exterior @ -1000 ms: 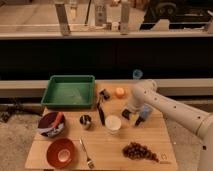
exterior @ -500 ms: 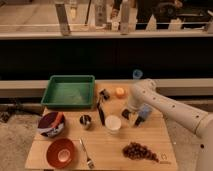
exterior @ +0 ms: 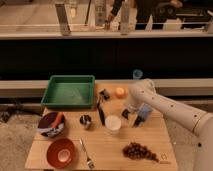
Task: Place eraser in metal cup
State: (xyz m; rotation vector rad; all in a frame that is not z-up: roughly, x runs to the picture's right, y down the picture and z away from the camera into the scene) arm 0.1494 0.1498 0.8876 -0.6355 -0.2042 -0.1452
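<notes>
The metal cup [exterior: 86, 120] is small and shiny with a dark inside. It stands on the wooden table [exterior: 105, 150], left of the white paper cup [exterior: 113, 123]. A small black block [exterior: 104, 93], which looks like the eraser, lies by the green tray's right side. My white arm reaches in from the right. The gripper [exterior: 129, 115] hangs low over the table, just right of the white cup and next to a blue-grey flat piece [exterior: 144, 112]. It is well to the right of the metal cup.
A green tray [exterior: 69, 91] sits at the back left. A long black utensil [exterior: 101, 115] lies between the two cups. Also on the table are an orange object [exterior: 120, 92], a blue cup [exterior: 137, 74], grapes [exterior: 140, 151], a fork [exterior: 86, 153], a red bowl [exterior: 62, 152] and a dark bowl [exterior: 51, 124].
</notes>
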